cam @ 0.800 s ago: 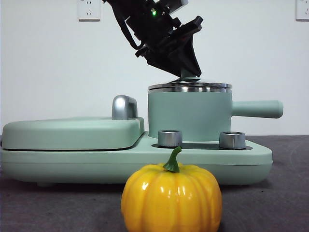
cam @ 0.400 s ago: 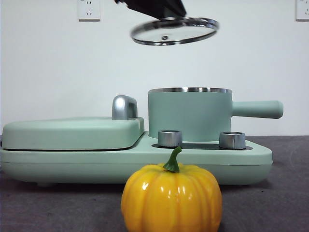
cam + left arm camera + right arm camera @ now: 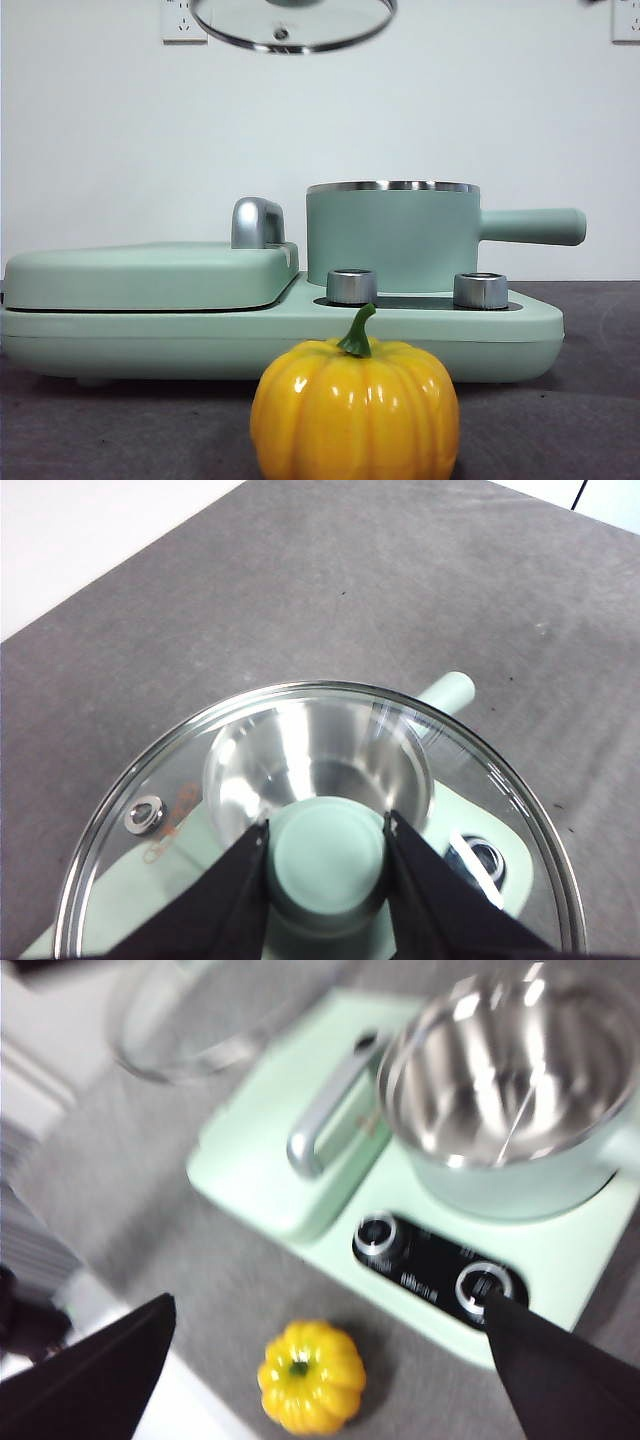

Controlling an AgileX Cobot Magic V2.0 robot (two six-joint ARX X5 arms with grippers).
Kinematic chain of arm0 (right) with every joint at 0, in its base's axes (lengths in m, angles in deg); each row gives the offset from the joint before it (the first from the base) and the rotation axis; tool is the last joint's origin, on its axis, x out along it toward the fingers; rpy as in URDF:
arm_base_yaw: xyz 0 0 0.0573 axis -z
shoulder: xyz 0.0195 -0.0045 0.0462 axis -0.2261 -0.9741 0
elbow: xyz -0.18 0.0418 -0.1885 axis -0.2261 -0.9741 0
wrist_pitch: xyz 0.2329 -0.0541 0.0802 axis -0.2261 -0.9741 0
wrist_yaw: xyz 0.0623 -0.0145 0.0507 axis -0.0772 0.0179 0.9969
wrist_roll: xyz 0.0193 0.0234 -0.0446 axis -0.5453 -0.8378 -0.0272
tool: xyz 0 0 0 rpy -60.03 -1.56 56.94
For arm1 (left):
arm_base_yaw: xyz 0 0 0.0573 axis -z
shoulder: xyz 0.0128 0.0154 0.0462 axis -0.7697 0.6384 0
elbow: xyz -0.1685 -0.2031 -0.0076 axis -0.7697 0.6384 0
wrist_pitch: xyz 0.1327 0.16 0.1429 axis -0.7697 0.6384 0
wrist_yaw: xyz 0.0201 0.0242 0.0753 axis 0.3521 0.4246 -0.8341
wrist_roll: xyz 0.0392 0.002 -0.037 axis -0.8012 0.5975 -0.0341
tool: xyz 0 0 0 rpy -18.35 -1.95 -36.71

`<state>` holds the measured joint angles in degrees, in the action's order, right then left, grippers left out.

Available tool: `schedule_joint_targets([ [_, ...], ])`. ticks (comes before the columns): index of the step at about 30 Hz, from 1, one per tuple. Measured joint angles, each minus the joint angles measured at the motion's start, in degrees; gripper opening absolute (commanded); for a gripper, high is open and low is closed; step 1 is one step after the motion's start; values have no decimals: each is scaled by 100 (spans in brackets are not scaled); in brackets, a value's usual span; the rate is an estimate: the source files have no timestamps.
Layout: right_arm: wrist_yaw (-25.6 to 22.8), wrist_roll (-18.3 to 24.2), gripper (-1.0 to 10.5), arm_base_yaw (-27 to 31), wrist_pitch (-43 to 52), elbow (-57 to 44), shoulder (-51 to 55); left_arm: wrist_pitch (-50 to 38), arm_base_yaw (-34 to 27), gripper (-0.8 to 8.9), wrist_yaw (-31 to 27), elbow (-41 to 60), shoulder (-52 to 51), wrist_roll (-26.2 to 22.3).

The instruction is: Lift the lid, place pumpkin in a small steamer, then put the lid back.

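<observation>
**Glass lid held high above the open steamer, pumpkin on the tabletop in front**

Front view: A round clear glass lid [image 3: 292,25] with a steel rim hangs at the top edge of the picture, up and to the left of the small steamer [image 3: 392,238]. The steamer, a mint-green pot with a steel rim, stands uncovered on the right part of a wide mint-green appliance base [image 3: 150,335]. Its long straight handle [image 3: 532,226] points right. Two silver knobs [image 3: 351,286] sit on the base just in front of the pot. On the left part of the base lies a flat mint-green cover [image 3: 150,275] with a chrome handle [image 3: 257,222]. Nearest the camera, a glossy yellow-orange pumpkin [image 3: 355,410] with a curved green stem rests on the grey tabletop [image 3: 560,420], apart from the base.

Left wrist view: The left gripper [image 3: 327,852] looks down at a slant through the lid. Its two black fingers [image 3: 232,890] are closed on either side of the lid's mint-green knob [image 3: 327,855]. The steamer's shiny steel inside shows through the glass below.

Right wrist view: The picture is blurred. The right gripper [image 3: 330,1355] has its fingers spread wide and holds nothing, above the near edge of the tabletop. Between the fingers, lower down, is the pumpkin; beyond it are the base and the open steamer.
</observation>
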<state>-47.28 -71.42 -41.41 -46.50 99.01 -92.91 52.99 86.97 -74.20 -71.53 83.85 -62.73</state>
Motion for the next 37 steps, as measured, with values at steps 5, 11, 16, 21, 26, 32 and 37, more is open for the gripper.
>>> schedule_joint_targets([
  [5,-1056,-306,478,-1370,59,0,-774,411,-11,15,-2,0,-313,-2],
  [11,-1543,-872,498,-2452,337,2,-1849,817,-59,15,-227,11,-662,-46],
  [16,-1615,-1250,527,-2852,415,2,-2651,732,-339,14,-341,435,-1180,-68],
  [21,-1690,-1340,559,-3029,472,2,-3281,431,-654,15,-339,1012,-1674,-90],
  [26,-1690,-1357,559,-3082,487,2,-3735,393,-850,15,-354,1209,-1954,-109],
  [32,-1740,-1370,559,-3086,551,2,-4089,387,-981,14,-350,1211,-2039,-111],
  [37,-1672,-1377,559,-3086,588,2,-4275,382,-1139,14,-483,1215,-2039,-107],
])
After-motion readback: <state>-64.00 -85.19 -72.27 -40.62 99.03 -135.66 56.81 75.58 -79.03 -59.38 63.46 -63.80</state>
